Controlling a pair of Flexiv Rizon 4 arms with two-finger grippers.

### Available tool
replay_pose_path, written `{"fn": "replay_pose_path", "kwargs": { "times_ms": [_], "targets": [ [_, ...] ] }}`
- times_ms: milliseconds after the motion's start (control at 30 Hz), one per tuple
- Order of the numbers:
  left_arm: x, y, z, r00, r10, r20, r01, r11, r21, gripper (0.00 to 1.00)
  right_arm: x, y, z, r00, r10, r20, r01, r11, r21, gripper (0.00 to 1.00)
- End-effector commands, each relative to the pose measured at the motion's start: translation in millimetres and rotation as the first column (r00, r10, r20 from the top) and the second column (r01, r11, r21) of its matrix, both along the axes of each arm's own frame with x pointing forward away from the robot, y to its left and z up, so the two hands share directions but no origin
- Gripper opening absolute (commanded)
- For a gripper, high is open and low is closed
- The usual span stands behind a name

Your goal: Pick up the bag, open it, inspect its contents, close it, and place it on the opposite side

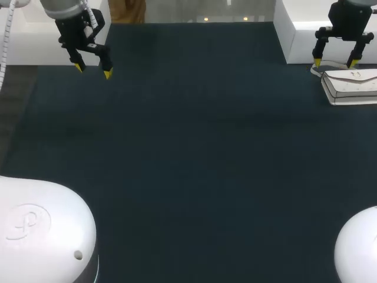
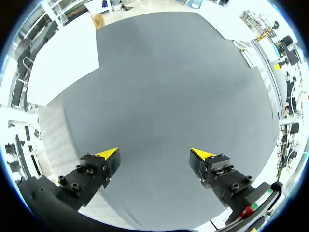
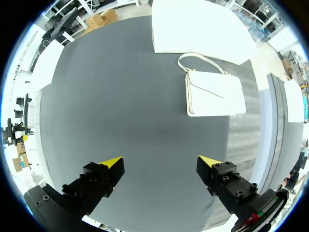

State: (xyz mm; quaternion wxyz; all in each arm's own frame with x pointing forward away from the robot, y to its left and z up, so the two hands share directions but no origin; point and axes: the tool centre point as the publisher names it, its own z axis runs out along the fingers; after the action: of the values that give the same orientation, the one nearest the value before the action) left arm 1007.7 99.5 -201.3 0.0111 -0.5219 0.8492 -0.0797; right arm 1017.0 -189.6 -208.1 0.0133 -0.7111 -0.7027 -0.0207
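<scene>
A white flap bag [image 1: 351,86] with a thin strap lies flat on the dark table at the far right. My right gripper [image 1: 334,61] hangs open high above the table, short of the bag and to its left, nothing between its fingers. In the right wrist view the bag [image 3: 214,94] lies ahead of that gripper [image 3: 161,164] and off to one side, its strap looped at the far end. At the far left my left gripper [image 1: 92,71] stands open above the table. In the left wrist view, the left gripper [image 2: 155,154] has only bare table ahead, and the bag [image 2: 246,52] shows small at the far edge.
The dark table [image 1: 188,165] fills the middle. A white block [image 1: 300,35] stands at the back right beside the bag and another white block [image 1: 35,41] at the back left. My two arm bases [image 1: 41,236] rise at the near corners.
</scene>
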Motion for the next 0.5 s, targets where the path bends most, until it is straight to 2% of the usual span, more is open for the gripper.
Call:
{"fn": "replay_pose_path", "kwargs": {
  "times_ms": [33, 167, 200, 267, 500],
  "targets": [
    [-9.5, -5, -7, 0.931, -0.315, 0.186, 0.338, 0.935, -0.11, 1.0, 5.6, -19, -5, 1.0, -0.006, -0.002, 0.006, 1.0, 0.022, 1.0],
    [-14.2, -16, -9, 0.849, -0.466, 0.249, 0.502, 0.858, -0.105, 1.0, 11.5, -37, -11, 0.999, -0.034, -0.008, 0.034, 0.999, 0.022, 1.0],
    [-15.6, -19, -9, 0.814, -0.51, 0.277, 0.556, 0.823, -0.116, 1.0, 12.9, -42, -12, 0.999, -0.041, -0.01, 0.041, 0.999, 0.021, 1.0],
    [-17.0, -22, -10, 0.784, -0.544, 0.299, 0.595, 0.796, -0.112, 1.0, 15.0, -50, -15, 0.998, -0.056, -0.012, 0.056, 0.998, 0.037, 1.0],
    [-25.2, -33, -21, 0.594, -0.695, 0.405, 0.784, 0.612, -0.101, 1.0, 20.9, -82, -27, 0.994, -0.107, -0.011, 0.108, 0.993, 0.047, 1.0]
  ]
}}
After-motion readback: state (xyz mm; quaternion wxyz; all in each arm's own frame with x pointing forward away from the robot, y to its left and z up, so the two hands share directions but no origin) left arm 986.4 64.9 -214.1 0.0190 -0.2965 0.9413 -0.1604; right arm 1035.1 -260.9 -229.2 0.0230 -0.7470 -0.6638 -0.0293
